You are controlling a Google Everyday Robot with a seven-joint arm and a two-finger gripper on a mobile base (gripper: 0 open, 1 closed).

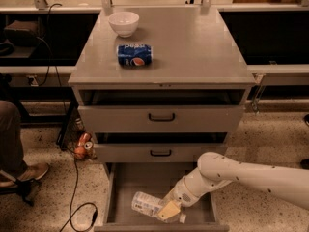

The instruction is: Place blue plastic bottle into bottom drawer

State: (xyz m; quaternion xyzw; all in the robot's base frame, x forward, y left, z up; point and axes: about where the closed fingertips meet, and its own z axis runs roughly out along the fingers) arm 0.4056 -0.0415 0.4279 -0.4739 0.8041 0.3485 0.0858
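bottle [146, 203] at gripper [169, 210], in bottom drawer [145, 179]

Arm [256, 176] slanted downward, elbow bent, claw [169, 210] low in the bottom drawer [140, 180], clamped on the blue plastic bottle [146, 203].

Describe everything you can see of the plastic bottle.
The bottle is small and made of clear plastic, with a pale label wrapped around its middle. It lies on its side, roughly crosswise, low inside the open bottom drawer and near the drawer's front. The gripper holds its right end and the white cap shows beyond the gripper. Its left end is free. It is not clear whether it already rests on the drawer floor.
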